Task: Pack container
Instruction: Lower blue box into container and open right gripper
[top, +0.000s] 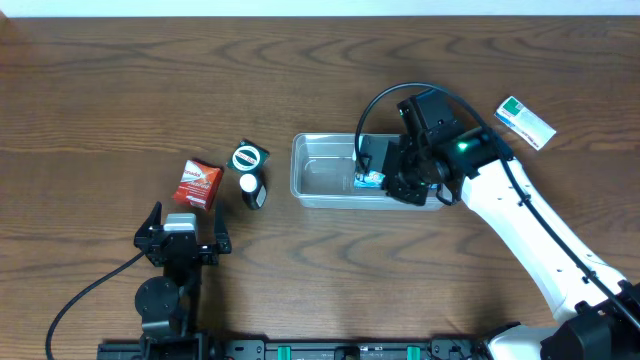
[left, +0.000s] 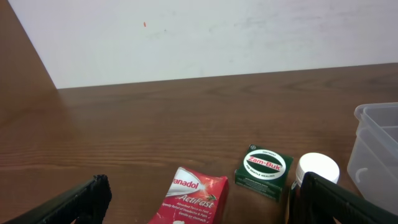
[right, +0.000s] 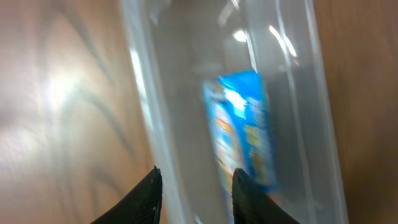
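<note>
Reading the overhead view as a dial with twelve at the far edge, there are five small items, one tub and two grippers.

Nearest, at eight o'clock, the left gripper has its black fingers spread wide and holds nothing. Just beyond it lie one glossy red cardboard box, one upright dark bottle with a round white cap, and one square green carton with an oval label.

At centre sits the container, a clear plastic rectangle with rounded corners. One blue packet lies inside it toward three o'clock. The right gripper hovers above the tub, fingers slightly parted with nothing between them.

Farthest, at two o'clock, one flat white-and-green box rests on the wood-grain table.
</note>
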